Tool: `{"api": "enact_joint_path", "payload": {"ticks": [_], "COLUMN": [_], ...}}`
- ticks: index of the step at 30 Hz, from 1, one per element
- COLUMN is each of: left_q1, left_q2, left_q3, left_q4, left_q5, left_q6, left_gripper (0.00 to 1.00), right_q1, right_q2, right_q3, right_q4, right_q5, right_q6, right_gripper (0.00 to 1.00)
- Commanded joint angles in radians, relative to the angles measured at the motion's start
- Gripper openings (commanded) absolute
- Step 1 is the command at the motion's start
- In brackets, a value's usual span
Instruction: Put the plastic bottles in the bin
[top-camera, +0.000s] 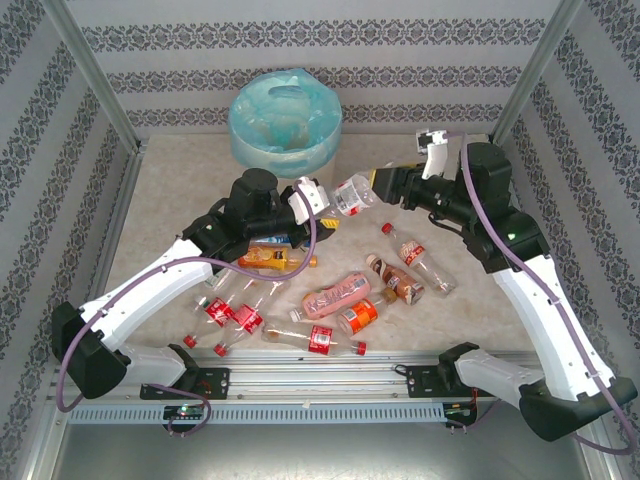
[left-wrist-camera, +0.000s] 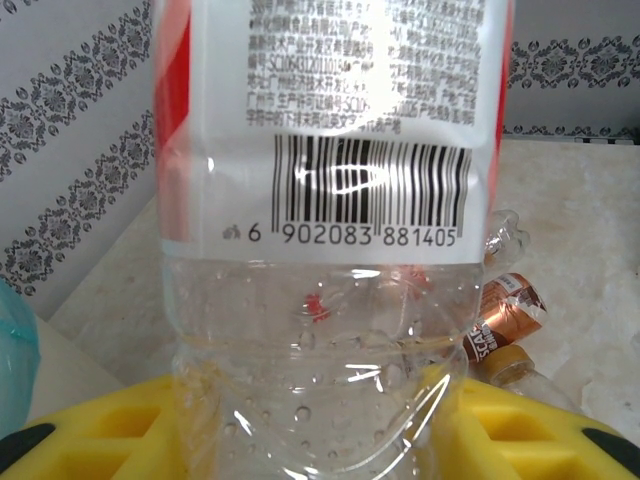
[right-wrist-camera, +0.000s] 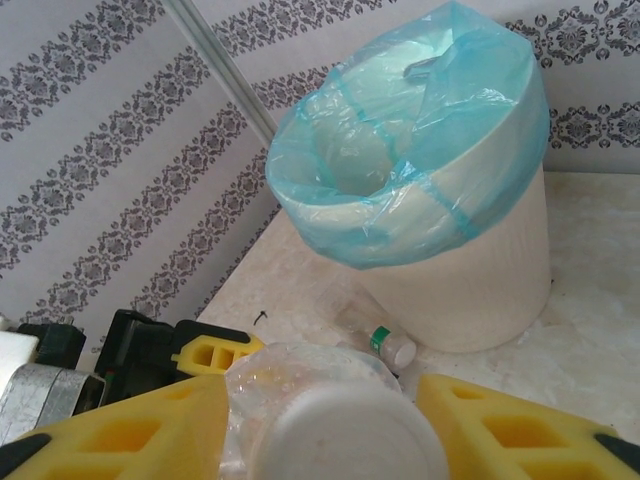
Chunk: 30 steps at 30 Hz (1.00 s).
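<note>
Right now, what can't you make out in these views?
- Top view: the bin bottom, hidden by bag folds.
- Left wrist: the held clear bottle, upper part cut off by the top edge.
- Right wrist: whether the right gripper presses that bottle; its end covers the contact.

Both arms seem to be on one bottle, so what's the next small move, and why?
Probably close the right gripper, then ease the left one open: the left gripper clamps the same clear bottle, and it has to let go before the right one can take it to the bin.
</note>
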Motion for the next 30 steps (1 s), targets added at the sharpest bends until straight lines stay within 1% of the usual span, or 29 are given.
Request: {"api": "enact_joint_path", "payload": {"ticks": [1,3,5,6,7,9,10,11,12,13,14,15,18,21,22,24,27,30], "left_q1": [-0.004,-0.004,-0.004,-0.004,-0.004,-0.004,-0.003,-0.004,-0.004,-0.004,-0.003,-0.003,-0.003,0.0,0.003,0.019,0.058,0.121], "left_q2": [-0.021,-0.021,-0.022,-0.023,-0.026,-0.034,-0.042,-0.048,-0.059,-0.07,-0.08,-0.092,-0.132,-0.17,-0.176,-0.175,-0.151,-0.109], "left_q3": [-0.008,-0.01,-0.011,-0.014,-0.017,-0.021,-0.024,-0.026,-0.029,-0.03,-0.027,-0.024,0.004,0.065,0.095,0.168,0.27,0.336], "left_q4": [0.053,0.056,0.057,0.061,0.066,0.084,0.096,0.107,0.119,0.128,0.129,0.126,0.09,0.026,-0.005,-0.082,-0.196,-0.267], "left_q5": [0.002,-0.001,-0.002,-0.008,-0.018,-0.046,-0.063,-0.079,-0.1,-0.117,-0.132,-0.148,-0.207,-0.331,-0.384,-0.454,-0.486,-0.492], "left_q6": [-0.004,-0.006,-0.004,-0.006,-0.013,-0.031,-0.041,-0.053,-0.066,-0.079,-0.088,-0.099,-0.119,-0.133,-0.139,-0.158,-0.194,-0.258], "left_gripper": [0.49,0.49,0.49,0.5,0.53,0.63,0.69,0.76,0.85,0.93,0.98,1.0,1.0,1.0,1.0,1.0,1.0,1.0], "right_q1": [0.01,0.009,0.009,0.009,0.01,0.01,0.012,0.015,0.019,0.026,0.031,0.038,0.056,0.081,0.093,0.117,0.151,0.163], "right_q2": [0.014,0.017,0.018,0.02,0.021,0.024,0.03,0.038,0.052,0.064,0.08,0.1,0.166,0.255,0.293,0.383,0.548,0.732], "right_q3": [0.029,0.024,0.022,0.02,0.02,0.025,0.037,0.052,0.077,0.109,0.14,0.178,0.315,0.471,0.531,0.648,0.842,1.065], "right_q4": [0.031,0.035,0.035,0.036,0.039,0.047,0.052,0.052,0.054,0.054,0.059,0.065,0.089,0.109,0.108,0.095,0.041,-0.025], "right_q5": [0.02,0.01,0.014,0.016,0.017,0.015,0.015,0.019,0.025,0.034,0.04,0.049,0.076,0.124,0.147,0.197,0.287,0.357], "right_q6": [-0.019,-0.016,-0.016,-0.017,-0.019,-0.018,-0.02,-0.024,-0.031,-0.039,-0.048,-0.058,-0.083,-0.129,-0.156,-0.217,-0.323,-0.38], "right_gripper": [0.45,0.36,0.23,0.19,0.18,0.13,0.07,0.02,0.0,0.0,0.0,0.0,0.0,0.0,0.0,0.0,0.0,0.0]}}
